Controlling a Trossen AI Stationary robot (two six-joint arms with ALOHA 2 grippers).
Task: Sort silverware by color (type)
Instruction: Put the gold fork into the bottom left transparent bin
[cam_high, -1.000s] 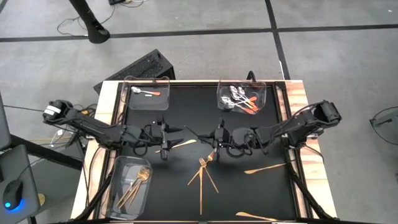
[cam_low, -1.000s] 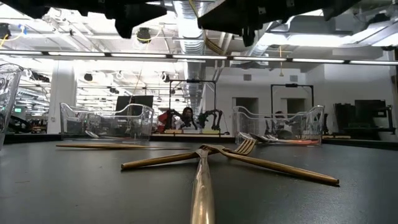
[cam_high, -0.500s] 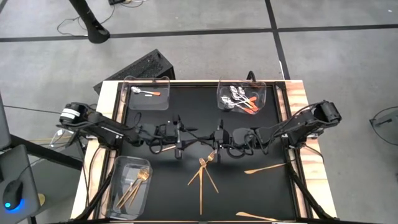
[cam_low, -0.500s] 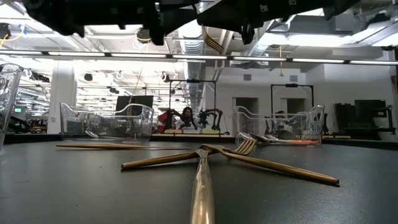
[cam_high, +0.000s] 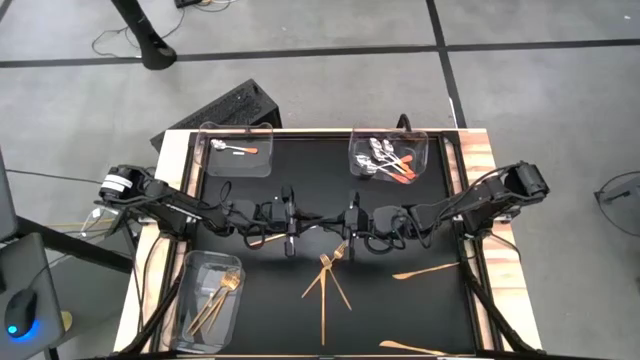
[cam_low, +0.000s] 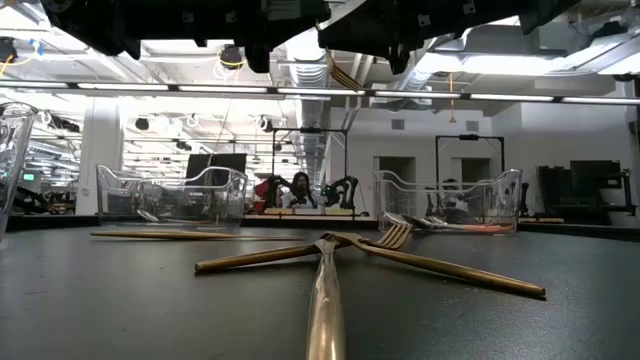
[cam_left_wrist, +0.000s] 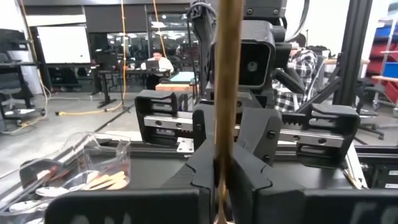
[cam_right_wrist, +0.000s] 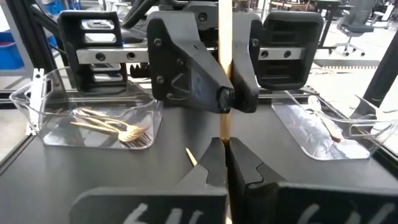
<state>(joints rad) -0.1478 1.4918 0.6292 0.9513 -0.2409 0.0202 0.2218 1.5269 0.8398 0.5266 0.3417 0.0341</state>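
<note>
Mid-worktop (cam_high: 300, 300), the left end effector (cam_high: 297, 216) and right end effector (cam_high: 341, 222) met tip to tip, both clamped on one slim gold fork (cam_right_wrist: 225, 62) held upright between them, above the crossed gold forks (cam_high: 327, 277). Near-left tray (cam_high: 190, 305) held gold forks; far-left tray (cam_high: 212, 163) held one red-handled spoon (cam_high: 234, 148). Far-right tray (cam_high: 420, 148) held several spoons; loose gold pieces (cam_high: 425, 270) lay right.

Three clear plastic trays (cam_high: 238, 137) (cam_high: 420, 148) (cam_high: 190, 300) stand on the black desk (cam_high: 400, 310). A black box-shaped case lies on the grey floor (cam_high: 300, 30) behind the desk.
</note>
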